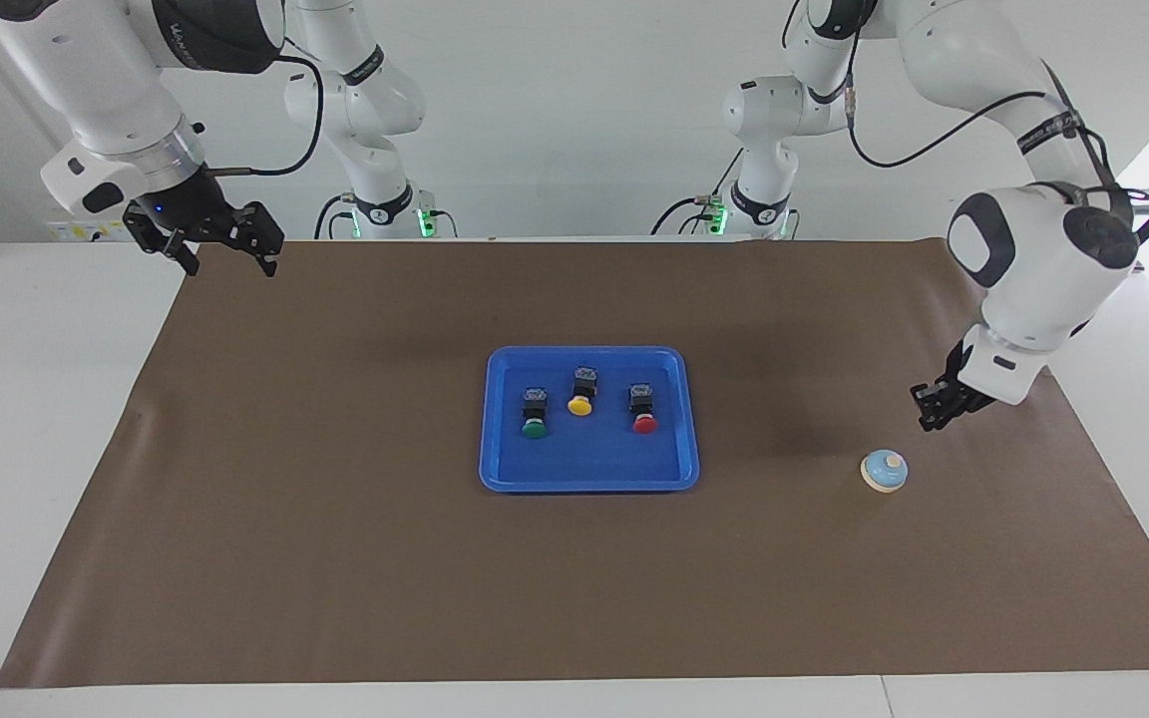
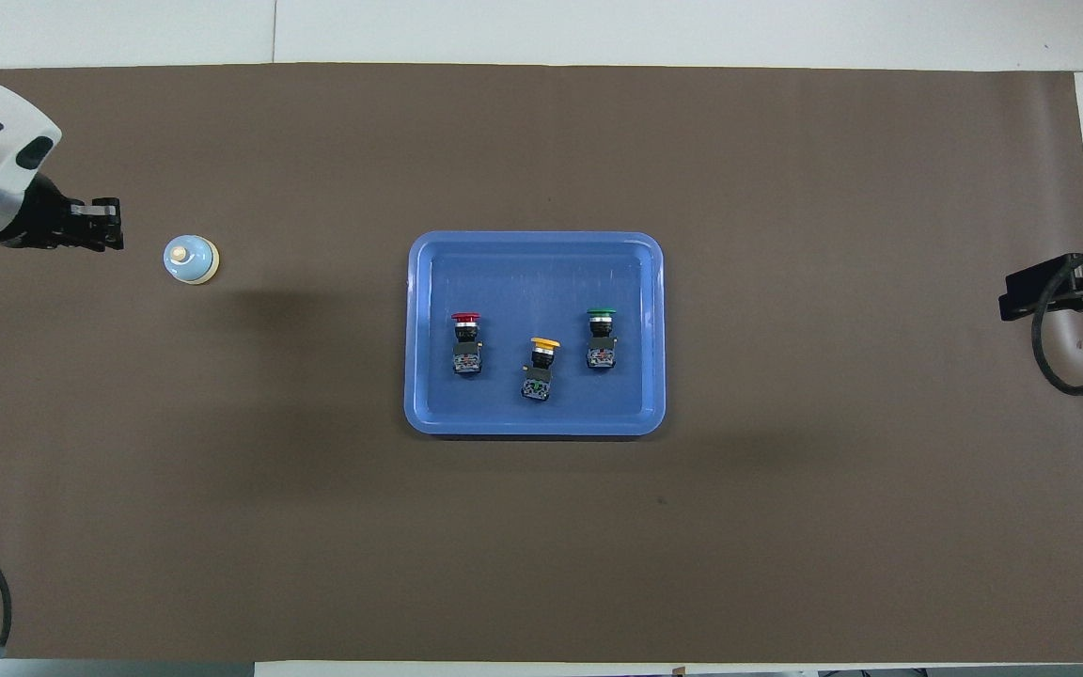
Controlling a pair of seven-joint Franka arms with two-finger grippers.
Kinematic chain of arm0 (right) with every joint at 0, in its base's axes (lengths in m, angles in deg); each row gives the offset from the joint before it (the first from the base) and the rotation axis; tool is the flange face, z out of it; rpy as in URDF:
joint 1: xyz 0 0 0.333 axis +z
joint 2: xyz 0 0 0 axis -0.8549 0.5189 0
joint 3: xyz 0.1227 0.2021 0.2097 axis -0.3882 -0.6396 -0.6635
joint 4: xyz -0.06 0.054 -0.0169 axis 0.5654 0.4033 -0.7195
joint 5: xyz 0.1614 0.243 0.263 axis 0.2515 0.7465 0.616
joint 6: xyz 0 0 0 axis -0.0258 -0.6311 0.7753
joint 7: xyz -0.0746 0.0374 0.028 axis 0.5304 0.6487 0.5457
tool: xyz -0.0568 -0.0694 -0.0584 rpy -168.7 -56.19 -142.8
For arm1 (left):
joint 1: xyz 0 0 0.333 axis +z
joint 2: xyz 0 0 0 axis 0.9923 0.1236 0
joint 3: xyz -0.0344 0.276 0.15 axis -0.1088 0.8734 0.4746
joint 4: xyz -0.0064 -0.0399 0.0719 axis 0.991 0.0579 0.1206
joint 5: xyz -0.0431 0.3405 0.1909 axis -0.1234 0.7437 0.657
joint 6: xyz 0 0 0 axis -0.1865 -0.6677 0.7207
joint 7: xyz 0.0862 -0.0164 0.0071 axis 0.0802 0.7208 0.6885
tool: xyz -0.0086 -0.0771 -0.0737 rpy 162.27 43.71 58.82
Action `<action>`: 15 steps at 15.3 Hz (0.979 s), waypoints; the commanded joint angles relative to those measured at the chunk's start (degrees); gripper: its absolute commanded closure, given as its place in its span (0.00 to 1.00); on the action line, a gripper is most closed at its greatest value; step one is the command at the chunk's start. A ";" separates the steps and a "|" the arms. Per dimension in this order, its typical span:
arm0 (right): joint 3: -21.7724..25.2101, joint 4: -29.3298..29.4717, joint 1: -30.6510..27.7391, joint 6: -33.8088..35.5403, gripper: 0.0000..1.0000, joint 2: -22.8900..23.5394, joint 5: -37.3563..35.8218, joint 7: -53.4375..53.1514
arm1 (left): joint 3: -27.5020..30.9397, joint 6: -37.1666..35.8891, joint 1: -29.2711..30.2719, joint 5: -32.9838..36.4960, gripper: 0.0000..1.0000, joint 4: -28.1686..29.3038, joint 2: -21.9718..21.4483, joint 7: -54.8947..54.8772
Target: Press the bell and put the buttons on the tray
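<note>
Facing view: the left tool hangs at mid right, clear of the bell below it; whether its fingers are parted I cannot tell. The right tool, upper left, waits open.

Overhead view: three buttons lie in the central tray; the bell sits at left.

Both arms are glossy white, built of rounded segments with dark grey caps on the joints, and green lights glow at the two bases. A black cable loops along each arm, clipped on by black bands with white lettering. The right gripper is black with a small blue light, below a silver ring and a white block; the left gripper is black under a white housing.
</note>
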 commanded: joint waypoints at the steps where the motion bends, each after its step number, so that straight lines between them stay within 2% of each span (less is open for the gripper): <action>1: -0.15 -0.42 -0.33 0.70 0.00 -0.64 0.86 1.10 | -0.01 -5.22 0.03 1.38 0.06 1.76 -7.26 1.13; 2: -0.15 -0.42 -0.33 0.70 0.00 -0.64 0.86 1.10 | -0.10 -6.89 -0.06 1.29 0.00 1.67 -9.37 1.31; 6: -0.15 -0.42 -0.33 0.70 0.00 -0.64 0.86 1.10 | -0.19 -13.83 -0.59 1.29 0.00 1.67 -15.62 1.31; 9: -0.15 -0.42 -0.33 0.70 0.00 -0.64 0.78 1.10 | -0.54 -17.62 -0.77 1.12 0.00 1.24 -18.00 1.31; 13: -0.15 -0.42 -0.33 0.70 0.00 -0.64 0.78 1.10 | -0.54 -23.59 -0.76 0.50 0.00 -6.05 -14.15 1.22; 15: -0.15 -0.42 -0.33 0.70 0.00 -0.64 0.86 1.10 | -0.62 -24.22 -0.77 0.41 0.00 -7.20 -12.22 1.22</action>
